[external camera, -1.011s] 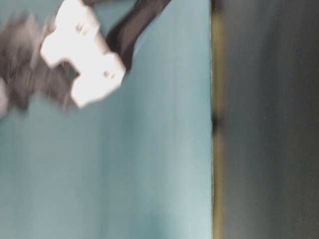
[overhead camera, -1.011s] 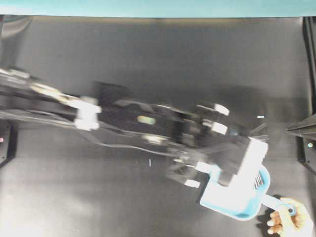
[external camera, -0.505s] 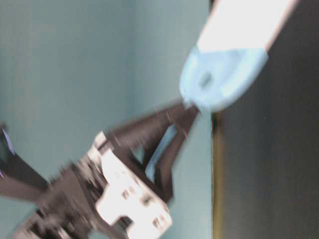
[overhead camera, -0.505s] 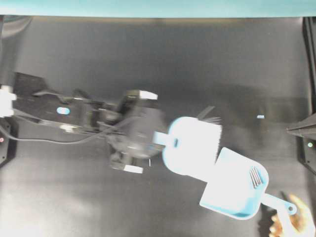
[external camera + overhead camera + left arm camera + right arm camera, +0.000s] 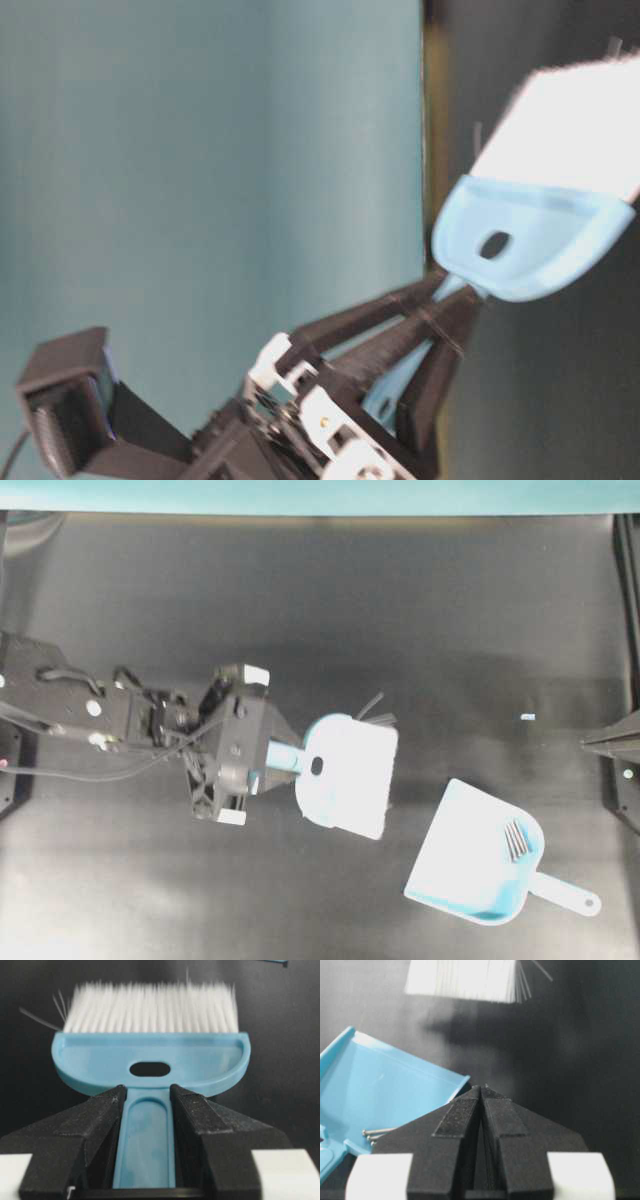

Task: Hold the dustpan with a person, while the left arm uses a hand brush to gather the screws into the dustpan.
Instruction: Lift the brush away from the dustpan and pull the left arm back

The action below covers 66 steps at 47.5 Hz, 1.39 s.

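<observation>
The light blue dustpan point(image 5: 470, 870) lies at the lower right of the overhead view, mouth toward the upper left. Several silver screws point(image 5: 516, 838) lie inside it near the handle. No person's hand shows. My left gripper point(image 5: 272, 758) is shut on the thin handle of the hand brush point(image 5: 345, 775), which is held left of the dustpan and apart from it. In the left wrist view the gripper point(image 5: 147, 1092) clamps the handle below the brush point(image 5: 150, 1062). My right gripper point(image 5: 481, 1091) is shut and empty, beside the dustpan point(image 5: 385, 1095) and its screws point(image 5: 377, 1132).
The black table top point(image 5: 330, 610) spreads around both arms. A small pale speck point(image 5: 528, 717) lies right of the brush. The right arm's pointed tip point(image 5: 595, 742) shows at the right edge. A teal wall point(image 5: 200, 200) stands behind.
My left arm has pulled back to the left with the brush, away from the dustpan. The person's hand at the dustpan handle has left the view. The screws stay in the pan.
</observation>
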Tool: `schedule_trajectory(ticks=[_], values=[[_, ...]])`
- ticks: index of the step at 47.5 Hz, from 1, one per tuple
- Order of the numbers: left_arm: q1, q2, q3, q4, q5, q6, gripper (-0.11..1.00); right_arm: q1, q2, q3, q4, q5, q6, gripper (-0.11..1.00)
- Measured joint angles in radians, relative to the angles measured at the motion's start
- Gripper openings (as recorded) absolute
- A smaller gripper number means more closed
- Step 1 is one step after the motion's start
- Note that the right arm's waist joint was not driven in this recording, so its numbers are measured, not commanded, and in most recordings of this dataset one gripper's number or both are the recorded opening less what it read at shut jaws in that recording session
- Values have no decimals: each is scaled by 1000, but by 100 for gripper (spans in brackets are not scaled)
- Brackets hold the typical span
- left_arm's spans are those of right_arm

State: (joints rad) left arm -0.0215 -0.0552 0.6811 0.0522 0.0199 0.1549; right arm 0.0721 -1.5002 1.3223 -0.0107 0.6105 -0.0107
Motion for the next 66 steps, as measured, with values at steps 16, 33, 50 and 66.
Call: schedule_trajectory(ticks=[16, 33, 50, 66], values=[[2, 0, 32, 0, -48, -3, 31, 0, 0, 0, 0, 0, 0, 0], [17, 15, 43, -2, -63, -34, 31, 0, -3, 2, 0, 2, 0, 0], [15, 11, 67, 0, -61, -43, 80, 0, -3, 0, 0, 0, 0, 0], [18, -107, 87, 0, -61, -41, 80, 0, -5, 0, 0, 0, 0, 0]])
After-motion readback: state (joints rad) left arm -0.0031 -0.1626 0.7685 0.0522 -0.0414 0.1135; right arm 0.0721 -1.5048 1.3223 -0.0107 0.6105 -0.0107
